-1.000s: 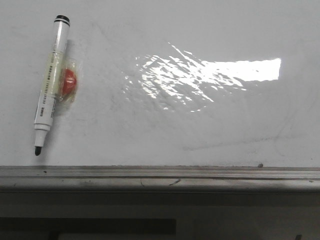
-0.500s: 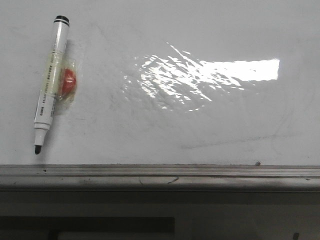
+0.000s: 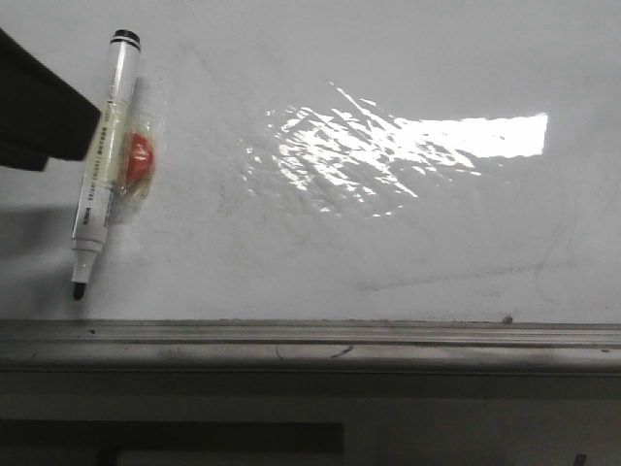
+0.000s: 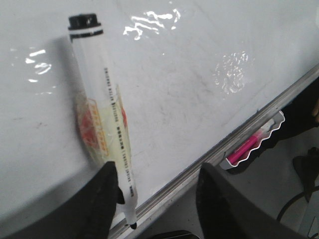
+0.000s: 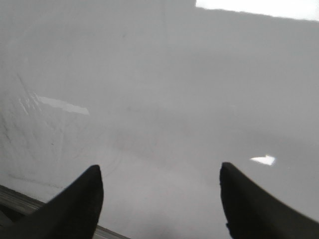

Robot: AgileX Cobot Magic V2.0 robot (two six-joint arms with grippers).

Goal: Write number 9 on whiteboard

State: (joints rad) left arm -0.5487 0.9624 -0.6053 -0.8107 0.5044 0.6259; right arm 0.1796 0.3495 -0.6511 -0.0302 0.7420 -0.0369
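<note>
Lying at the frame's upper left, the marker [image 3: 105,160] rests on the whiteboard [image 3: 388,243]; left gripper [image 4: 157,191] and right gripper [image 5: 159,194] jaws spread, empty

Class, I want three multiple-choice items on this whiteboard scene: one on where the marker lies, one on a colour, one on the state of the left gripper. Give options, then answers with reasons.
1. Where on the whiteboard does the marker lie in the front view?
A. left part
B. centre
C. right part

2. What colour is the marker's end cap?
A. red
B. black
C. blue

3. How is the left gripper?
A. shut on the marker
B. open, by the marker's tip end
C. out of view

Answers:
1 A, it lies near the left edge.
2 B, the cap is black.
3 B, its fingers stand apart.
</note>
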